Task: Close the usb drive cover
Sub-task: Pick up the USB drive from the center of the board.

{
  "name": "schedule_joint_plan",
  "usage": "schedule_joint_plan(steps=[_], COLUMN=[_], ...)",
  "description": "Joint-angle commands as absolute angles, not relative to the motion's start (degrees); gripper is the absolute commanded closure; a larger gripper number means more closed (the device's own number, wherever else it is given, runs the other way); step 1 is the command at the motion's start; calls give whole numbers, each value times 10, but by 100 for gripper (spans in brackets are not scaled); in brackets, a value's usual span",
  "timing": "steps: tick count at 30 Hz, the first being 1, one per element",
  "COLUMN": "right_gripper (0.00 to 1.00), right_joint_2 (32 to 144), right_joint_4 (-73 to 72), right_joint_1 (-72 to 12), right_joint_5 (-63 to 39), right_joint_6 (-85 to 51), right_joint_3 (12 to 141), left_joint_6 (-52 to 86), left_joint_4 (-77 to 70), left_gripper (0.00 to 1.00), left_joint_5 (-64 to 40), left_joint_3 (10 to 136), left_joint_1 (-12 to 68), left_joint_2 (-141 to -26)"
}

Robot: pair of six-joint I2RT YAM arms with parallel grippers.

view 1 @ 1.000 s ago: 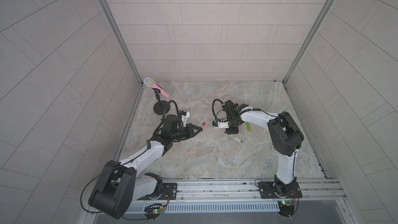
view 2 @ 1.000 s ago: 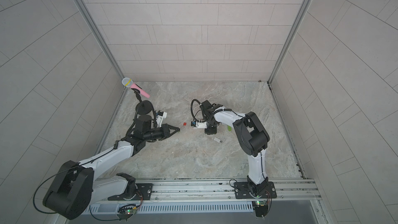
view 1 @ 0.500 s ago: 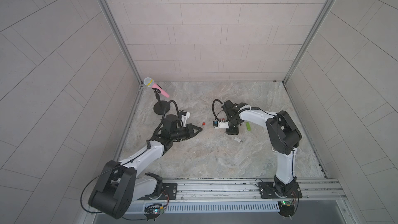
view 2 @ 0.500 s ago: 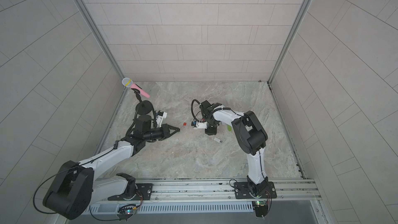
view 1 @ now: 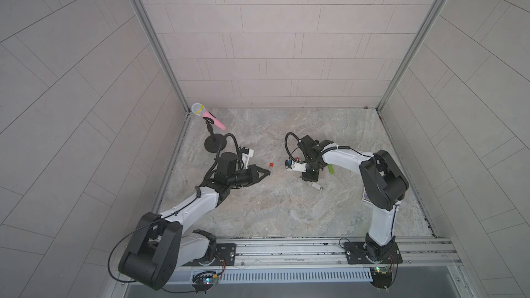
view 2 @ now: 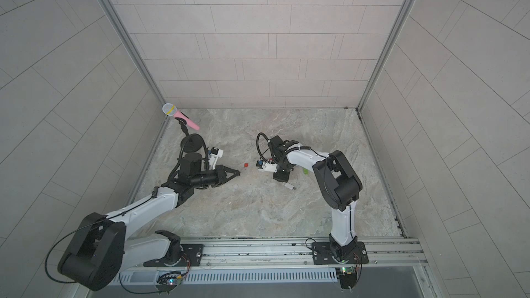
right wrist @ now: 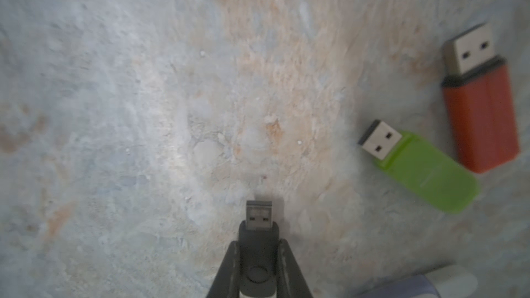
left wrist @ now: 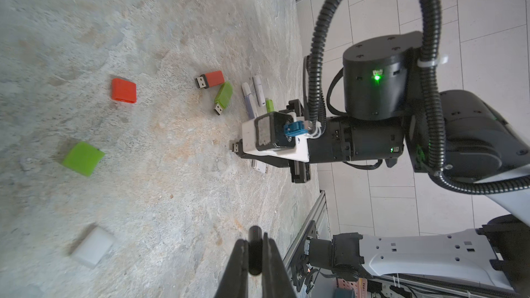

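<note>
In the right wrist view my right gripper [right wrist: 258, 244] is shut on a black usb drive [right wrist: 259, 217], whose bare metal plug sticks out past the fingertips just over the stone table. My left gripper [left wrist: 254, 242] is shut on a small black rounded piece [left wrist: 255, 233] that looks like the cover, held off the table. In both top views the left gripper [view 1: 265, 172] [view 2: 235, 172] points toward the right gripper [view 1: 309, 176] [view 2: 281, 176], with a wide gap between them. The drive's plug [left wrist: 236, 147] also shows in the left wrist view.
Loose on the table lie a red cap [left wrist: 124, 90] [view 1: 271, 164], a green cap [left wrist: 83, 158], a white cap [left wrist: 93, 246], a red drive [right wrist: 479, 104], a green drive [right wrist: 421, 167] and pale drives [left wrist: 249, 101]. A pink microphone on a stand [view 1: 208, 114] stands at the back left.
The right gripper's jaws have closed on the black drive. The right arm has shifted slightly, and the left gripper keeps its hold.
</note>
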State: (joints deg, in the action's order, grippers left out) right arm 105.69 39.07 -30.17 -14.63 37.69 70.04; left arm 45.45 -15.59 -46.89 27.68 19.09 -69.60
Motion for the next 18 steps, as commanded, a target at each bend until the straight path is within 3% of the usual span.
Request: schedule_joint_plan(steps=[1,10,18], right_gripper=[84,81,81], right_joint_2=[958,774,730], right_joint_4=[342,243,213], right_joint_1=[-307,-335,-362], right_joint_5=[-197,-235,-228], right_joint_6=[338,324,295], right_joint_3=[668,538,515], left_joint_6=[463,470,477], left_joint_4=[-191,-232,-253], left_gripper=[90,90,90], left_joint_5=[-497,-539,-545], left_joint_3=[284,327,348], left_joint_1=[191,236,269], left_joint_2=[-706,-746,-770])
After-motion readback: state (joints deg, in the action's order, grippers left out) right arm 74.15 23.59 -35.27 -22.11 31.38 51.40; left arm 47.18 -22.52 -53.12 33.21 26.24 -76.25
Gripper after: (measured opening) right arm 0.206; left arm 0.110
